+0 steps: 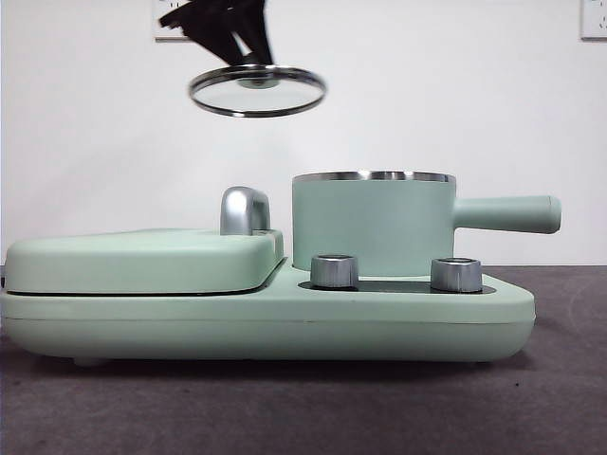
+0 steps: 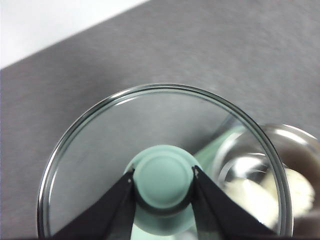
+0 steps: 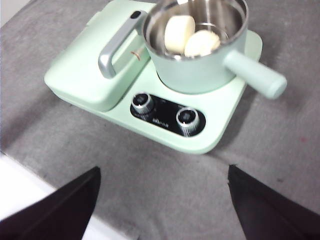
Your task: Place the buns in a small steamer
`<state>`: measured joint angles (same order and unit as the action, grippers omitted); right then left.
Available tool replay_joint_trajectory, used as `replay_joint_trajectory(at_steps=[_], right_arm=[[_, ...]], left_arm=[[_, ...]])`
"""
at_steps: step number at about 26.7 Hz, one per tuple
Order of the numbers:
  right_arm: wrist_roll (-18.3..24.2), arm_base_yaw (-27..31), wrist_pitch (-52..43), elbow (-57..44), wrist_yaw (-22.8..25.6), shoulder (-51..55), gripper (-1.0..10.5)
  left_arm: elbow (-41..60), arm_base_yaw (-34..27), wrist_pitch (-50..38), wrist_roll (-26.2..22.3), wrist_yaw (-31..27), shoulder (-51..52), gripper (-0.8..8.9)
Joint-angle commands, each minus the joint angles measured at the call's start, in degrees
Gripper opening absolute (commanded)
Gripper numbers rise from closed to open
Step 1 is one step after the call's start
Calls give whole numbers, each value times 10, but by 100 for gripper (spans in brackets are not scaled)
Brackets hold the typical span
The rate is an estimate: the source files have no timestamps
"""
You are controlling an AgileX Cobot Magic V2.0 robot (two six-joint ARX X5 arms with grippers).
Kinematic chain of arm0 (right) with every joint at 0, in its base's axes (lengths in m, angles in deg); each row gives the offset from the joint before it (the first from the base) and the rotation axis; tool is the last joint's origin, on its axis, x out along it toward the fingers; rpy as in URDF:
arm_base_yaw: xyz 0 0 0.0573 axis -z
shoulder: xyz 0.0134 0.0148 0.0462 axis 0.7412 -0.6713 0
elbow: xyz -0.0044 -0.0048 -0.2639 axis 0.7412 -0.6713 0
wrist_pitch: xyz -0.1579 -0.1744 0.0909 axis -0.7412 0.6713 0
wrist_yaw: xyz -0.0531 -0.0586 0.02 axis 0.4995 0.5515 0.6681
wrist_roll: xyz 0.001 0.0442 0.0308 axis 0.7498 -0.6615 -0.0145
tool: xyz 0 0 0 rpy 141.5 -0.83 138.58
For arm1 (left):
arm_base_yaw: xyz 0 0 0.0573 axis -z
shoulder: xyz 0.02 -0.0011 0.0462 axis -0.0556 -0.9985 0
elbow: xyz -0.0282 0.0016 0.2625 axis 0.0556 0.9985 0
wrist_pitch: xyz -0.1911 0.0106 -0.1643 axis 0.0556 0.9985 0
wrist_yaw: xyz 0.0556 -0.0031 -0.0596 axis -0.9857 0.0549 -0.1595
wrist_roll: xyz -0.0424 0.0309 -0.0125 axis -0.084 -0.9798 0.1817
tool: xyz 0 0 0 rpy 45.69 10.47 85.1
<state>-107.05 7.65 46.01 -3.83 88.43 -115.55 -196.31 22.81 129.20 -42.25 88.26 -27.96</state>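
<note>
While lid point(image 1: 257, 91) aloft, steamer point(image 1: 372, 225) rim unobstructed

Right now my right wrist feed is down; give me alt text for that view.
Both buns sit inside the uncovered steamer, which stands on a mint-green cooker base beside the closed griddle lid. The right gripper hangs above the grey table with jaws wide apart, holding nothing.

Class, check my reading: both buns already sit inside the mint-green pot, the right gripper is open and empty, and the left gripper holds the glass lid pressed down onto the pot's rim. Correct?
One error. The left gripper holds the glass lid by its knob in the air, well above the pot and off to the side, as the front view shows. Both buns are inside, and the right gripper is open and empty.
</note>
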Motion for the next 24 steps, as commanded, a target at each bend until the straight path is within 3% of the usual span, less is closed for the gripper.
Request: replay_joint_trajectory(at_steps=[1, 14, 24], right_arm=[[-23, -6, -9, -11, -2, 15, 405], [-25, -6, -23, -13, -2, 25, 405], [-10, -6, -52, -13, -2, 25, 405]], left_arm=[[-21, 23, -12, 5, 2, -10, 55], [-21, 124, -3, 2, 2, -26, 54], [-17, 142, -4, -30, 2, -94, 16]])
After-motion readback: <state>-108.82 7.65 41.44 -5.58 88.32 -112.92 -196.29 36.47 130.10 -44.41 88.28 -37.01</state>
